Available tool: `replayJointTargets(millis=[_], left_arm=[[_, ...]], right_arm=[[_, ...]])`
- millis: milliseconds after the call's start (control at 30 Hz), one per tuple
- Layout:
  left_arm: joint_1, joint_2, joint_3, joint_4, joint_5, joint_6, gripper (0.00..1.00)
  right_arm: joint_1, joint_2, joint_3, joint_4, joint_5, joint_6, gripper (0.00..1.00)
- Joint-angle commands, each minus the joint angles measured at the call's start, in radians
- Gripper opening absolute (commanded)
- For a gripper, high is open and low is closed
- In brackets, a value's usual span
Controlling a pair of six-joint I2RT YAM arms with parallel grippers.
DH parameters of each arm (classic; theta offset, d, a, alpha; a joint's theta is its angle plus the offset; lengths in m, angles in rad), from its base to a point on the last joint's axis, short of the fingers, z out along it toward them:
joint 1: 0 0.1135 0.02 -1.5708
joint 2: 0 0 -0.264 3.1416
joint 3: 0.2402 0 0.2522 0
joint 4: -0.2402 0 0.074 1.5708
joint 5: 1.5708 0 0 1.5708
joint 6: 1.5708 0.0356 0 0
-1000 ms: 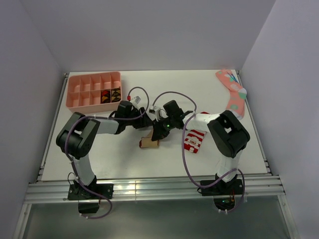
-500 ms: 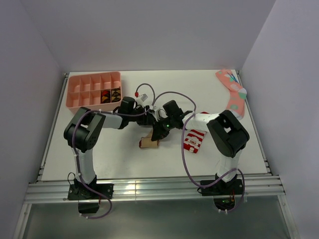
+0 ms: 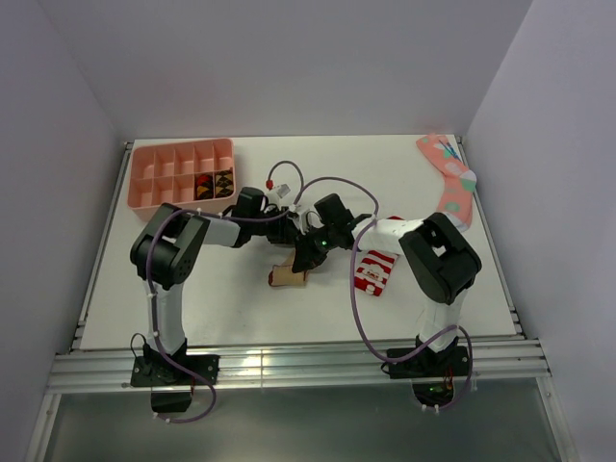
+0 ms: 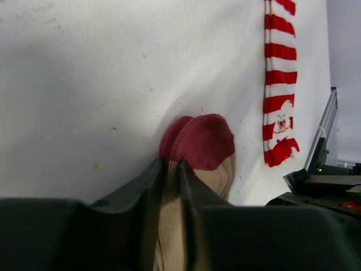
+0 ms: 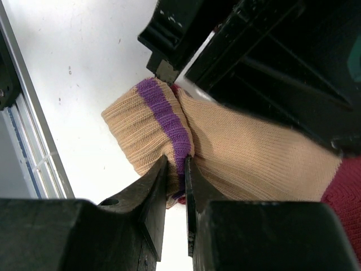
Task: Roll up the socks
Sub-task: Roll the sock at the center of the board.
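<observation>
The tan sock point(image 3: 287, 276) lies mid-table, partly hidden under both grippers. In the left wrist view my left gripper point(image 4: 172, 166) is shut on its tan fabric just behind the dark red toe point(image 4: 200, 141). In the right wrist view my right gripper point(image 5: 176, 164) is shut on the sock's folded cuff, at the purple stripe point(image 5: 169, 121); the tan body point(image 5: 254, 152) runs off to the right. From above, the left gripper point(image 3: 292, 234) and right gripper point(image 3: 306, 255) meet over the sock. The red-and-white striped sock point(image 3: 374, 271) point(image 4: 279, 84) lies flat to the right, untouched.
A pink compartment tray point(image 3: 159, 192) holding rolled socks stands at the back left. A pink sock with a teal and grey pattern point(image 3: 449, 183) lies at the back right by the wall. The table's metal rail point(image 5: 31, 147) runs along the table's edge.
My left arm has reached right to the tan sock and its jaws have closed on the fabric near the toe. The right gripper has kept its hold on the cuff.
</observation>
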State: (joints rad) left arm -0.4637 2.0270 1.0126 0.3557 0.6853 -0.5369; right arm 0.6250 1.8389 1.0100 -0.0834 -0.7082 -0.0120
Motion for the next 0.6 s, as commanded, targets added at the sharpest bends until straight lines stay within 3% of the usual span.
replayJointTargets(millis=[0,133,567], left_arm=[[-0.013,0.033,-0.002,-0.050,0.007,0.031,0.19],[-0.007,0.019,-0.015,-0.037,-0.030,0.009,0.01],[0.071,-0.189,-0.111,-0.073,-0.365,-0.054,0.00]], right_arm=[[0.016,0.037,0.009,-0.042,0.036,-0.020,0.11],[0.016,0.037,0.007,-0.044,0.035,-0.022,0.11],[0.016,0.031,0.065,-0.114,0.001,-0.071,0.11]])
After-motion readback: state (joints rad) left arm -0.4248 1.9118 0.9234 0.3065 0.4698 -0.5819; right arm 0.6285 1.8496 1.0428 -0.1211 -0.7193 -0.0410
